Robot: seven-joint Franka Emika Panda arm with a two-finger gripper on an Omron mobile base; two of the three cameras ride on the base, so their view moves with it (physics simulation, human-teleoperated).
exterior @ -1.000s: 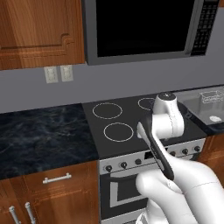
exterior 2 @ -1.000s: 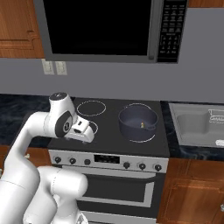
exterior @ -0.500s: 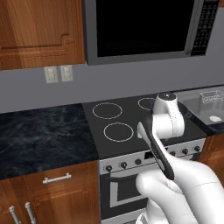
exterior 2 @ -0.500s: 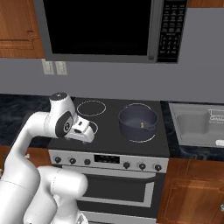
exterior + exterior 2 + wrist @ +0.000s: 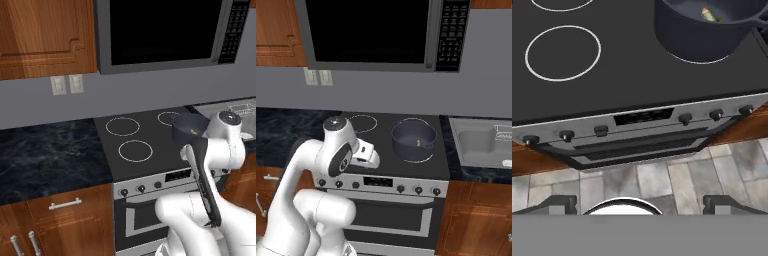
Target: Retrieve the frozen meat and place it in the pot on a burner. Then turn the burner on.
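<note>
Gripper (image 5: 640, 202) hangs empty with jaws wide apart above the knobs (image 5: 685, 118); frozen meat (image 5: 708, 14) lies in the pot (image 5: 702, 35).

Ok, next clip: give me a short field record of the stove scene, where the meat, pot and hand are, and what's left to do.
meat: small scrap lying inside the pot
pot: on the front right burner of the cooktop
hand: in front of the stove, fingers apart, holding nothing
knobs: row along the stove's front panel, untouched
left to do: turn the burner on
</note>
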